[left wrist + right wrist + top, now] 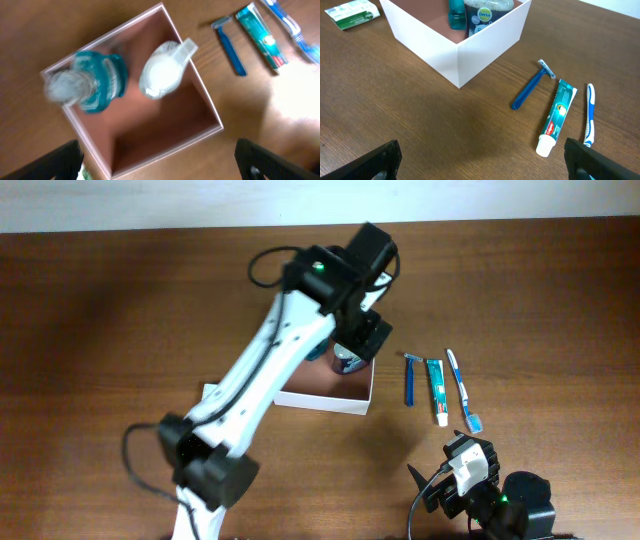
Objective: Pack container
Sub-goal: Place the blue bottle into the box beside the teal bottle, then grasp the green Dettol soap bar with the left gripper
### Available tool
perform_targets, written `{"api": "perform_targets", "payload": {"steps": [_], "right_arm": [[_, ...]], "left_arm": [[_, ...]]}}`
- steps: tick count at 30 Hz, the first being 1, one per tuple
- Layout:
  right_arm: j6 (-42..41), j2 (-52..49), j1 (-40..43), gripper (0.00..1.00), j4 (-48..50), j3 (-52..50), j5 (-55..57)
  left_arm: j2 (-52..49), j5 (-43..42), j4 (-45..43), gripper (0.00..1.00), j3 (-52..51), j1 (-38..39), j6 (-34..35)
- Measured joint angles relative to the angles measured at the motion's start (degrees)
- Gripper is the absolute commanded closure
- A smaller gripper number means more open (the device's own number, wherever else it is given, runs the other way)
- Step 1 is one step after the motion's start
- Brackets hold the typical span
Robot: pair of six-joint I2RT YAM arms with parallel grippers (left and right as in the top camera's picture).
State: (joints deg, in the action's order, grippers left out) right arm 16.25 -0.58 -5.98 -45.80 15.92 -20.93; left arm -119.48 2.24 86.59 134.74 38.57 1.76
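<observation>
The square, shallow white cardboard container [325,404] with a pinkish-brown inside sits near the centre of the dark brown wooden counter [100,310] in the overhead view. It is partly hidden under the white left arm [265,360], which reaches up from the lower left of the frame. The left end effector [355,340] hangs over the container's upper right part. In the left wrist view its two dark fingers [55,162] show at the bottom corners, set wide apart with nothing between them.

Inside the container, toward the upper left of that view, are a translucent teal plastic bottle [95,82] with a clear cap and, just beside it, a white plastic bottle [160,75]. The picture is blurred there, so the teal bottle seems to stand upright, though this is not certain.

To the right of the container in the overhead view, three things lie side by side on the counter, none touching another. They are a blue plastic razor [410,380], a green-and-white toothpaste tube [437,392] with a white cap, and a blue-and-white toothbrush [463,390].

The right arm [500,505] sits low at the lower right of the overhead frame. In the right wrist view, the right end effector [482,150] has its black fingers [377,162] at both lower corners, spread wide and empty. The container fills the top centre of that view, and a small green-and-white packet [352,12] lies in the upper left corner, apart from it.
</observation>
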Motion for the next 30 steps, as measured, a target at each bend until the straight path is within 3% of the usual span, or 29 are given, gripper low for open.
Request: {"api": "perform_targets", "payload": {"steps": [5,8,15,19,25,30], "right_arm": [[0.0,0.0,0.0,0.01,0.0,0.0,0.0],[0.0,0.0,0.0,0.01,0.0,0.0,0.0],[0.0,0.0,0.0,0.01,0.0,0.0,0.0],[0.0,0.0,0.0,0.01,0.1,0.0,0.0],[0.0,0.0,0.0,0.01,0.0,0.0,0.0],[0.0,0.0,0.0,0.01,0.0,0.0,0.0]], "left_arm": [[6.2,4.5,9.8,0.01,2.3,-1.7,0.0],[8.5,6.2,9.9,0.01,-0.4,-5.7,0.0],[17.1,5.9,8.4,0.01,-24.0,-17.9,2.3],[19.7,3.0,-3.2,0.01,-39.9,-27.3,3.0],[19.3,-2.0,-26.8,0.01,-63.8,-32.7,0.2],[19.3,-2.8,-36.1,0.06,-71.4,-32.8,-0.5]]}}
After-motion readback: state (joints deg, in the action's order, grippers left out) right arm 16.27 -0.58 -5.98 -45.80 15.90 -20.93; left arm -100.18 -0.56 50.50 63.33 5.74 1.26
